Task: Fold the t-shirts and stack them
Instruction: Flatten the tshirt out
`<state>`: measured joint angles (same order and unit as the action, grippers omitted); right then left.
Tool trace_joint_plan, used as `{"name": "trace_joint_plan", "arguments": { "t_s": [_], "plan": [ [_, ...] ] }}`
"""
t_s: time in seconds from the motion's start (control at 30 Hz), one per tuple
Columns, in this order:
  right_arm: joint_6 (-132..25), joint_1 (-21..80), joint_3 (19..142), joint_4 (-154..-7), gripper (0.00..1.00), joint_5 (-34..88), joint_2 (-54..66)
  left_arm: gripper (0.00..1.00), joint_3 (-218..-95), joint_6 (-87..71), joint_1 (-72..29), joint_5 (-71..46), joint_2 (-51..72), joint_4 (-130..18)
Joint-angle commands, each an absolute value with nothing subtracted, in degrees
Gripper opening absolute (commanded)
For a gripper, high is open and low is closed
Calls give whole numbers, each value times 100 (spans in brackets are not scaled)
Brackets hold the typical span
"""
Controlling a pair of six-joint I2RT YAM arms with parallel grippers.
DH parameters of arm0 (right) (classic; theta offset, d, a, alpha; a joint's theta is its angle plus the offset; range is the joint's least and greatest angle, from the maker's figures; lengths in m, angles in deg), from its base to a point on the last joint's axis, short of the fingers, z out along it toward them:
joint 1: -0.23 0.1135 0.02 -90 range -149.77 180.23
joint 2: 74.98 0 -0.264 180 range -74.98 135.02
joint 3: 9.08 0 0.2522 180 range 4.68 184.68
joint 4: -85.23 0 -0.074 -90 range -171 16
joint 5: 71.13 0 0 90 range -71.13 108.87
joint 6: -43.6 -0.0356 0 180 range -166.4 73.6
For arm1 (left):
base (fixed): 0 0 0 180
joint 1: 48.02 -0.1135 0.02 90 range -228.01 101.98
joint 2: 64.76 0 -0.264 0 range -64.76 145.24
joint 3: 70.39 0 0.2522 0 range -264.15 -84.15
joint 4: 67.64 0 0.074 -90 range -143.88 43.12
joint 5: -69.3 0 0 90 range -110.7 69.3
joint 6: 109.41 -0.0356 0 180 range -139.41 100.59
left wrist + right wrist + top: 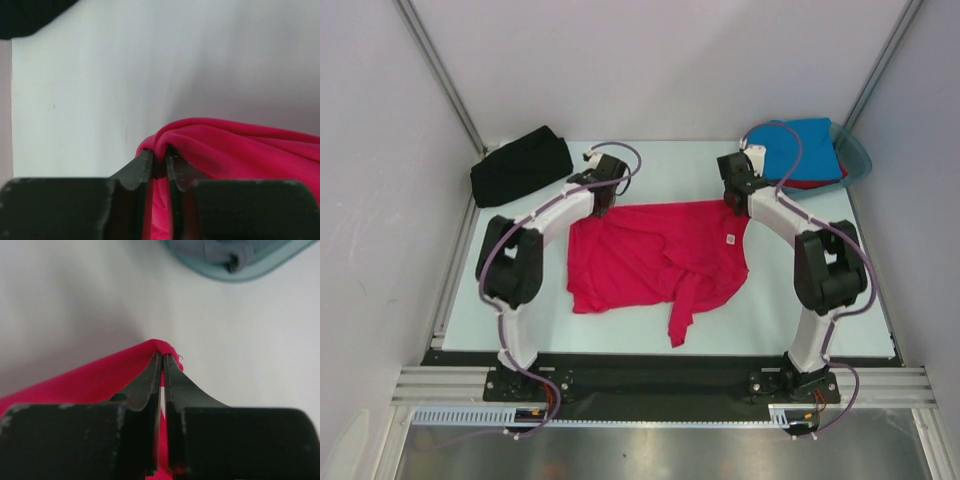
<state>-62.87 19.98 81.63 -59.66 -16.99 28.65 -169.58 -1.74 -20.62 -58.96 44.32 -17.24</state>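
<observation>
Centre of the table (600, 335), the crimson-pink t-shirt (640, 260) lies rumpled, one sleeve trailing toward the near edge. We hold its far corners: the left gripper (159, 165) and right gripper (163, 362) each clamp cloth. We should lift evenly, keeping that far edge taut. Only the overhead view shows the neck label (729, 239); only the wrist views show the bite.

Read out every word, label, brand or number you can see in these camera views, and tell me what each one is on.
No legible text in any view.
Small white neck label on the crimson-pink cloth t-shirt: too small to read anything on it.
Nothing else in view carries a visible word, brand, number or sign.
</observation>
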Motion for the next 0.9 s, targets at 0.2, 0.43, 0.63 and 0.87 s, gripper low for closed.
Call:
{"name": "trace_joint_plan", "arguments": {
  "t_s": [0.2,0.43,0.63,0.87],
  "plan": [
    [-5985,1781,9301,-6026,49,-2244,3234,85,-17549,-210,-2683,-6834,4960,-1854],
    [-6151,1921,8388,-5474,61,-1252,1961,89,-16494,1,-2281,-5432,3185,-2119],
    [-6486,2221,7026,-5261,61,-935,845,95,-15071,370,-1594,-4955,1901,-2495],
    [-6820,2378,6410,-5147,60,-609,387,96,-13900,660,-1567,-4539,2136,-3041]
  ]
}}
